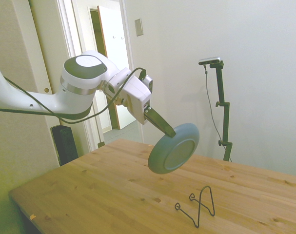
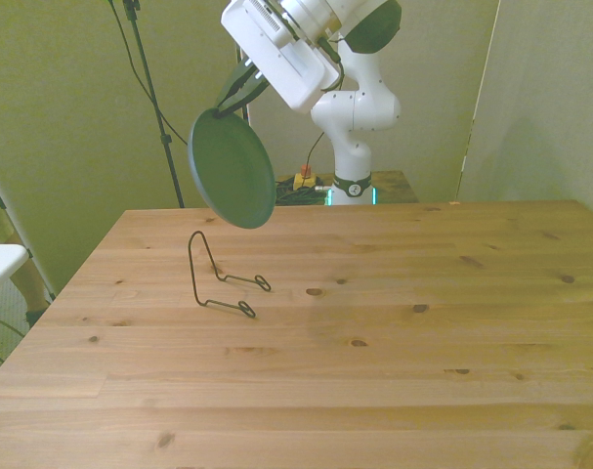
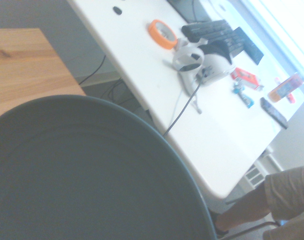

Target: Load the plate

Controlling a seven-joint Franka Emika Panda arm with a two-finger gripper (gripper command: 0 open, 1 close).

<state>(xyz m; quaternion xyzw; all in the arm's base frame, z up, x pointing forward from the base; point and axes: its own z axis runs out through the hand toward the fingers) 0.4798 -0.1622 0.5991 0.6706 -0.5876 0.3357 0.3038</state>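
Arm (image 1: 35,97) raised, wrist angled down, pincer (image 1: 168,129) clamped shut.

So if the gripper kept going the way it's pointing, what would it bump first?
Probably the wooden table, with the held plate touching first, near the wire stand. The gripper points down at a slant; depth is unclear.

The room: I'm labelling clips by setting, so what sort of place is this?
Probably an office or lab room turned robot workspace. A white desk carries a keyboard and headset, an interior doorway opens behind, and the gripper holds the plate over a wooden table.
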